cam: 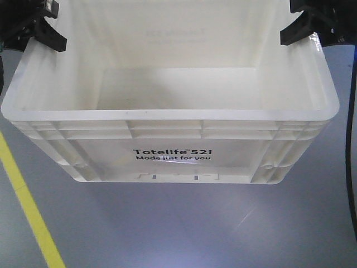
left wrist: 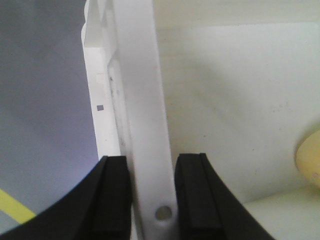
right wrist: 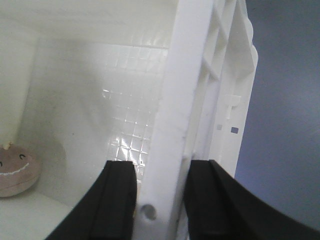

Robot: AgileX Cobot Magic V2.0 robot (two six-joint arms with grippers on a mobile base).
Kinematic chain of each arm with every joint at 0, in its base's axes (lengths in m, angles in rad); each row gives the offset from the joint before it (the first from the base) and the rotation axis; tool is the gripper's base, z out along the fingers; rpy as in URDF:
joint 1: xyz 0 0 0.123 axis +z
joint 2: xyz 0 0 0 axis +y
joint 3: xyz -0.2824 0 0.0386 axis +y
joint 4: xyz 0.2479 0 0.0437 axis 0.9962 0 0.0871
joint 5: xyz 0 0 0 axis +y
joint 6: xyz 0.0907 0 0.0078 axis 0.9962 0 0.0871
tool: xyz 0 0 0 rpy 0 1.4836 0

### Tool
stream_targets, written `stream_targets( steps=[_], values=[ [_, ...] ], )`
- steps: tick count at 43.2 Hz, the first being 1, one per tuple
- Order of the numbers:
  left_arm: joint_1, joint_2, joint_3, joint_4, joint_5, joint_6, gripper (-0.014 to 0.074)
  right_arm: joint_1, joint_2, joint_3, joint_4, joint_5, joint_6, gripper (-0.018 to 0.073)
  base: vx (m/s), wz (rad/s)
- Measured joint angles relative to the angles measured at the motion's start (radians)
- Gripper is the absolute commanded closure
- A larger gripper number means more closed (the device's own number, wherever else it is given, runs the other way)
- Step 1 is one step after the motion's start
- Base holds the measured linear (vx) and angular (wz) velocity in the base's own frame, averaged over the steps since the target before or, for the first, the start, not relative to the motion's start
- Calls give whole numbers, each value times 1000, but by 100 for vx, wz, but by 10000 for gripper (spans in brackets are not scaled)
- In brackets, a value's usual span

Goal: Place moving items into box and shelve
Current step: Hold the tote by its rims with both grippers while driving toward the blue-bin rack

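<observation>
yellow plush toy (left wrist: 310,159): cut by right edge | pinkish plush toy (right wrist: 17,174): cut by left edge

Inside box (cam: 167,114), plush toy (right wrist: 15,172) and second plush toy (left wrist: 310,160), left end effector (left wrist: 152,160) astride rim at 10 o'clock, right end effector (right wrist: 162,165) at 2 o'clock.

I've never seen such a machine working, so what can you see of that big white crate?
The white plastic crate is rectangular, open-topped and upright, with a ribbed rim and black print "Totelife 521 Made just for you" on its front wall. Its side walls are clamped at the rim by the left end effector and the right end effector. Inside lie a pinkish-brown plush toy with a stitched face and a yellow rounded toy, only partly seen.
</observation>
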Motion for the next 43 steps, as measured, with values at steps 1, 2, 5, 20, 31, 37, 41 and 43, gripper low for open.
stream_targets(
  steps=[1,2,5,20,31,37,41,43],
  values=[
    [0,0,0,-1,0,0,600,0,0,0,0,0,0,559,40,-51],
    [0,0,0,0,0,0,600,0,0,0,0,0,0,559,40,-51],
    [0,0,0,0,0,0,600,0,0,0,0,0,0,559,40,-51],
    [0,0,0,0,0,0,600,0,0,0,0,0,0,559,37,-53],
    [0,0,0,-1,0,0,600,0,0,0,0,0,0,559,34,-57],
    [0,0,0,-1,0,0,600,0,0,0,0,0,0,559,32,-58],
    [0,0,0,-1,0,0,600,0,0,0,0,0,0,559,32,-59],
    [0,0,0,-1,0,0,600,0,0,0,0,0,0,559,32,-60]
  ],
)
